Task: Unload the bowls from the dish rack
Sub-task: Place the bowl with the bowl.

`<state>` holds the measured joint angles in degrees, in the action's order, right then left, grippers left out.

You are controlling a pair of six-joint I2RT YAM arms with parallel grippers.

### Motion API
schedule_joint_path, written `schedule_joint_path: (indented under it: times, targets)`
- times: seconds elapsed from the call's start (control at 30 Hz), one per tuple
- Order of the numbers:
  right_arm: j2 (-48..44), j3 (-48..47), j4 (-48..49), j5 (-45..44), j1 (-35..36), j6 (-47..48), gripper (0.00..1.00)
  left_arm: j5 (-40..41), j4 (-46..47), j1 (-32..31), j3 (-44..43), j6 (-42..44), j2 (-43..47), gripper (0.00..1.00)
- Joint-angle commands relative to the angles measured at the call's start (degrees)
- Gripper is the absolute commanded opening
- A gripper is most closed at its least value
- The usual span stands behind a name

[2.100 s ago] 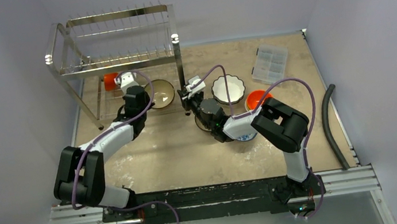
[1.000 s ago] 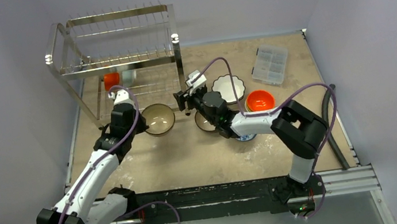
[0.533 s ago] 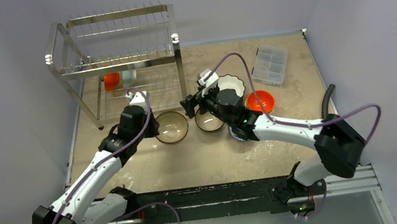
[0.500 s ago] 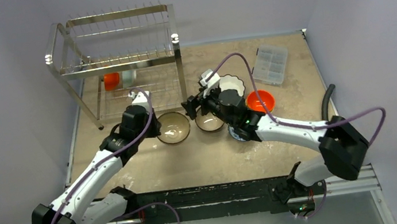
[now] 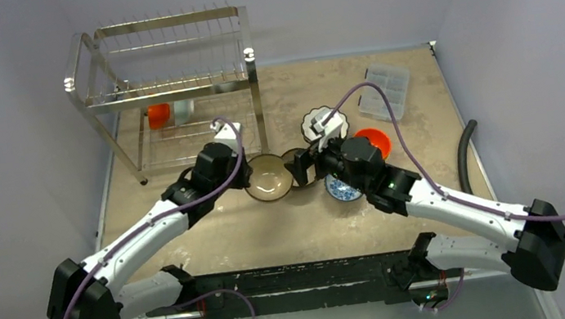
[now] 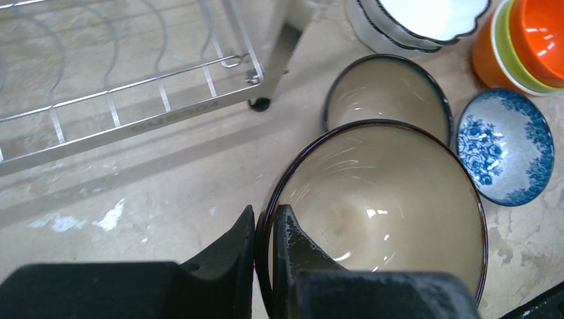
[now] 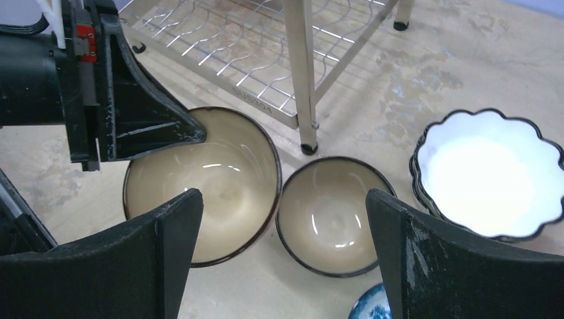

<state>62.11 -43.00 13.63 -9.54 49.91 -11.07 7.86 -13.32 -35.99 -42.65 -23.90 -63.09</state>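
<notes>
Item in hand: tan bowl point(image 6: 379, 199), pinched at its left rim by your left gripper point(image 6: 265, 222), one finger inside and one outside, jaws closed on the thin wall. A rim pinch is likely chosen because the bowl is too wide to span. Location: out of the rack point(image 5: 168, 93), on the near-right side of its corner post, close beside a second tan bowl point(image 7: 332, 212). It hangs above the table point(image 5: 273, 235). Your right gripper point(image 7: 282, 199): jaws wide apart, holding nothing, poised over both tan bowls, probably keeping clear of the set-down. Grouped to the right: white bowl point(image 7: 489, 173), blue bowl point(image 6: 505, 146), orange stack point(image 6: 525, 40), so the matching pair looks meant to sit or nest together. Not yet unloaded: orange bowl point(image 5: 158, 115) on the rack's lower tier, far left.
</notes>
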Motion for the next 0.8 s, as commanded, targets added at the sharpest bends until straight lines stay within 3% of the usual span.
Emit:
schedule_joint_path:
  times: [0.0,0.2,0.47,0.77]
  targets:
    - [-4.4,2.7,-1.3,-3.7,-0.1,-1.7,0.96,1.9,15.0,-4.5,-5.9,0.0,-3.0,0.0]
    - [-10.8,7.9,4.0,-7.8,-0.1,-0.5,0.99,5.0,21.8,-7.6,-7.5,0.2,-10.2,0.0]
    - [-19.8,19.2,17.9,-13.3,-0.1,-0.1,0.99,7.8,26.9,-8.8,-9.4,0.6,-15.6,0.0]
    - [-21.3,22.0,20.2,-14.1,-0.1,-1.3,0.99,8.7,29.8,-9.1,-11.3,0.4,-21.2,0.0]
